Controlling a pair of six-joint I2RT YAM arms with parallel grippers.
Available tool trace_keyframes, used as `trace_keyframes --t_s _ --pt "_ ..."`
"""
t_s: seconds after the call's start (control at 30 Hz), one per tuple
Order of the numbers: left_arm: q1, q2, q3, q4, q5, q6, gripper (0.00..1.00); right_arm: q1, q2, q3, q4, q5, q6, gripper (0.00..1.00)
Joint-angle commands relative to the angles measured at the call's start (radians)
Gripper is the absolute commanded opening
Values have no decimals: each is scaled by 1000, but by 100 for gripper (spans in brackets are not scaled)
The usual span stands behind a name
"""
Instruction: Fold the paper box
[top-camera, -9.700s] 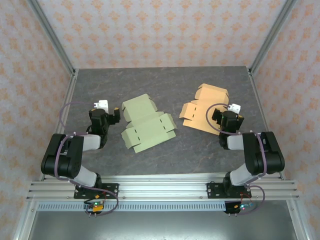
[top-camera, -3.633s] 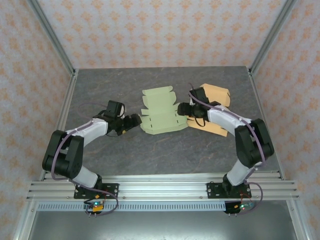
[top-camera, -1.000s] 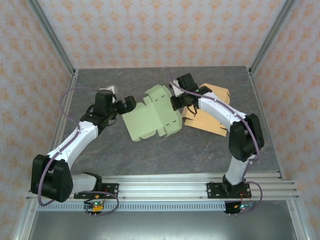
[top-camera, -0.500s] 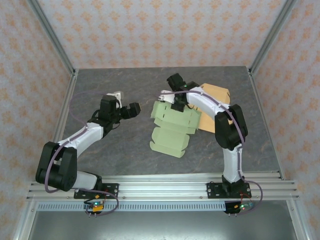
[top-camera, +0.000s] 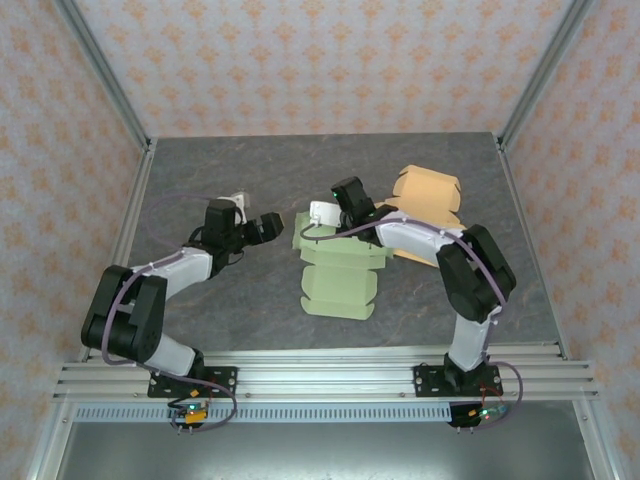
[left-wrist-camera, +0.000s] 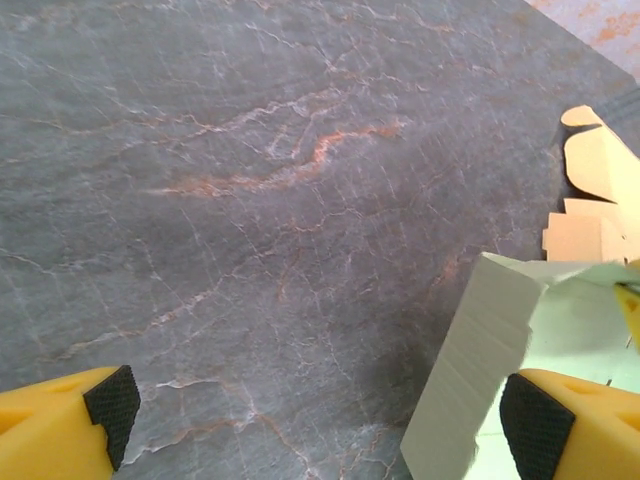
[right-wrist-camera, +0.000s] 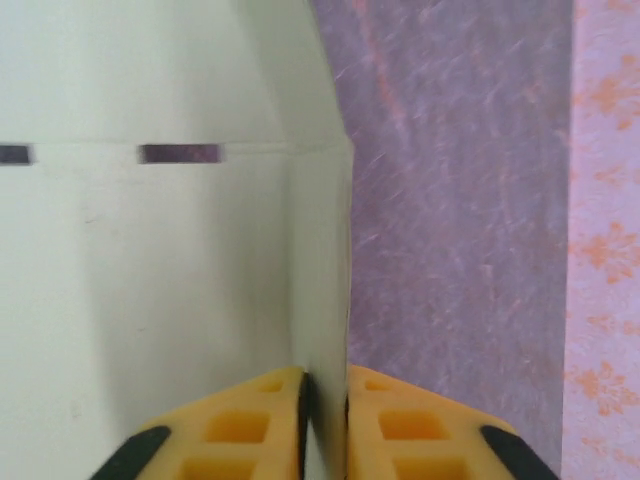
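Pinching green box (right-wrist-camera: 150, 280), right pincer (right-wrist-camera: 325, 388)

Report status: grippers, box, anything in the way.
Status: left gripper open, empty, beside green box; right gripper shut on its raised flap. Close by, orange blank under the right arm.

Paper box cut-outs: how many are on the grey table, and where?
2. The pale green paper cut-out lies centrally, its edge in the right gripper; the orange paper cut-out lies further right.

Grey stone-look table (top-camera: 200, 180) bears green box blank (top-camera: 340, 288) and orange blank (top-camera: 428, 190)
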Motion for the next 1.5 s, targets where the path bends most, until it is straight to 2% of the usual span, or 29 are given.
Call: trace_keyframes --t_s 0.0,0.13,0.27,0.37,0.4,0.43,0.6,0.7,0.77,0.8,0.9,1.03,1.1,1.13,1.27,1.47 --pt "-1 37 13 63 56 -8 96 -10 -6 76 -63 -52 48 29" --pt "-23 84 35 101 103 -2 95 -19 -7 94 -103 -74 144 33" --pt "-50 117 78 55 92 38 94 -30 -27 92 -97 -60 222 39" --pt "-59 152 116 17 73 49 92 -51 -65 112 -65 -33 433 48" --pt "-61 164 126 15 74 50 92 -59 -86 117 -35 -8 555 56" --pt "-65 176 137 11 71 51 91 -66 -107 124 -16 29 704 60" --pt "-101 218 176 -14 68 76 81 -103 -211 105 -59 164 1406 68" --pt "-126 243 204 -32 57 85 69 -115 -225 154 -283 213 1821 69" --pt "-139 253 210 -34 45 85 64 -110 -205 224 -500 239 2107 69" --pt "-145 256 211 -32 33 85 59 -104 -194 240 -562 217 2221 69" --pt "-150 269 210 -23 10 69 39 -76 -188 168 -424 10 2359 70" --pt "-150 237 190 -1 0 54 21 -65 -113 149 -340 -215 2517 73" --pt "-150 207 168 20 3 52 3 -61 -68 152 -302 -283 2558 74" --pt "-150 193 159 29 8 52 0 -60 -42 155 -281 -317 2582 74" --pt "-150 141 115 75 10 48 0 -64 40 184 -251 -416 2679 75" --pt "-150 80 64 113 9 61 0 -77 96 225 -215 -420 2734 76"
